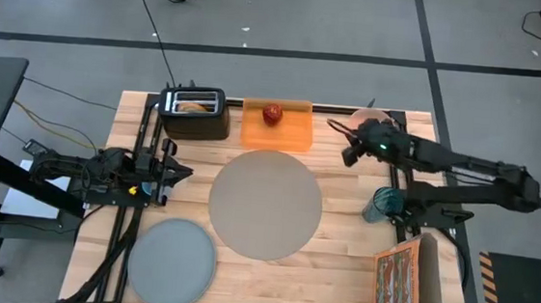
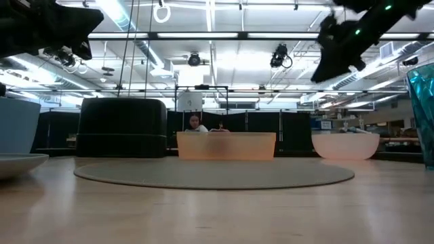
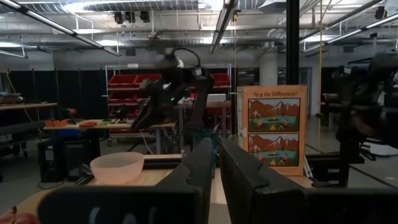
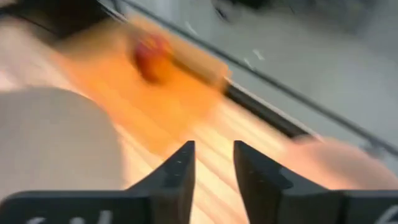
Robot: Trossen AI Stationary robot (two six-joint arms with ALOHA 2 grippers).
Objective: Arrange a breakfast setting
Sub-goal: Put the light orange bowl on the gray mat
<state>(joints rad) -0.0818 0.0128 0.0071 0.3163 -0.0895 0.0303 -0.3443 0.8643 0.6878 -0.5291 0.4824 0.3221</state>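
Note:
The large round grey mat [image 1: 264, 204] lies flat mid-table. The blue-grey plate [image 1: 172, 263] lies bare at the near left. The red apple [image 1: 272, 113] sits on an orange tray [image 1: 277, 125] at the far edge. The translucent pink bowl [image 2: 344, 144] stands at the far right, and the blue cup [image 1: 380, 204] stands right of the mat. Something tan shows in the black toaster's [image 1: 194, 113] slot. The spoon is out of view. My right gripper [image 1: 335, 128] hangs above the table between tray and bowl, slightly open and empty [image 4: 214, 155]. My left gripper [image 1: 180, 171] waits left of the mat, shut [image 3: 216, 162].
A "Spot the Differences" box [image 1: 405, 283] stands at the near right corner. The toaster and the orange tray line the far edge. Bare wood shows between the mat and the cup and along the near edge.

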